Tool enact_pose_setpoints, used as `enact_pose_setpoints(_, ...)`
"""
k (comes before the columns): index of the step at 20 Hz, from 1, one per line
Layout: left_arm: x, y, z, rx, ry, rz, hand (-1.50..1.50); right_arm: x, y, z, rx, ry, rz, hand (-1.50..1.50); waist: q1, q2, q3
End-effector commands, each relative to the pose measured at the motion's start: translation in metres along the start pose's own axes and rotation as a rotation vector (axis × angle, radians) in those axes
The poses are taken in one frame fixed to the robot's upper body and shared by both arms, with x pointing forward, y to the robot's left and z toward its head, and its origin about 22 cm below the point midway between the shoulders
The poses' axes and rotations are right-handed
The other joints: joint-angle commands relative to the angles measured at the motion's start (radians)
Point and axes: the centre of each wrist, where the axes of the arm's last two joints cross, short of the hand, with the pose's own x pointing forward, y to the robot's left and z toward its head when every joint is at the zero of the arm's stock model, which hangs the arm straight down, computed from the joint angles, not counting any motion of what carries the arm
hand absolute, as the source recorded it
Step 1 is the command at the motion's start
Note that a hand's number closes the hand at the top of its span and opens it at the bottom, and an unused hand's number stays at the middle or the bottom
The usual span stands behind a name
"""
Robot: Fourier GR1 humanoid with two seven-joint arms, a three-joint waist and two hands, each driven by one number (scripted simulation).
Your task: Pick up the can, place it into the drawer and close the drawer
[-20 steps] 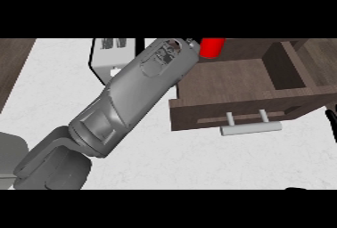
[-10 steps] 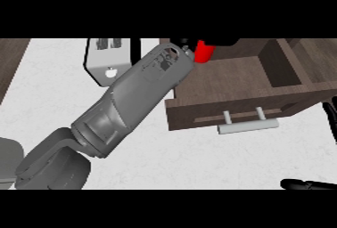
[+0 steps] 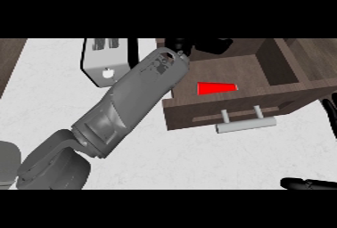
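Red can (image 3: 217, 88) sits inside the open wooden drawer (image 3: 192, 112), close behind its front panel, with nothing touching it. Beyond the drawer's back edge, apart from the can, the left hand (image 3: 209, 44) shows only as black shapes cut off at the top, so its grasp is unreadable. Its grey forearm (image 3: 132, 102) hides the drawer's left side. Below the drawer's right corner, the right hand (image 3: 308, 183) is a dark sliver, its pose equally unclear. Left of the drawer stands a white toaster (image 3: 99, 60).

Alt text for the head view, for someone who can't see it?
A red can sits inside the open wooden drawer, with the left robot hand just beyond it on a grey forearm. A white appliance stands left of the drawer; the right robot hand shows at lower right.
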Motion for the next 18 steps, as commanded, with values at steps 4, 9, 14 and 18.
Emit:
enact_pose_setpoints(4, -0.011, -0.002, 0.005, 0.059, 0.006, -0.001, -1.5, 0.003, 0.0, 0.011, 0.015, -0.006, -0.014, -1.5, -0.015, -0.003, 0.0)
enact_pose_setpoints(9, -0.008, -0.002, 0.005, 0.075, 0.009, 0.044, -1.5, 0.016, -0.003, 0.0, 0.029, -0.084, 0.096, -1.5, -0.009, -0.001, -0.001)
enact_pose_setpoints(14, 0.003, -0.003, 0.004, 0.059, 0.036, 0.104, -1.5, 0.028, -0.001, 0.002, 0.055, -0.152, 0.294, -1.5, 0.01, -0.006, -0.002)
enact_pose_setpoints(18, -0.011, -0.001, 0.007, 0.048, 0.028, 0.147, -1.5, 0.033, 0.001, -0.003, 0.089, -0.197, 0.393, -1.5, 0.028, -0.004, -0.002)
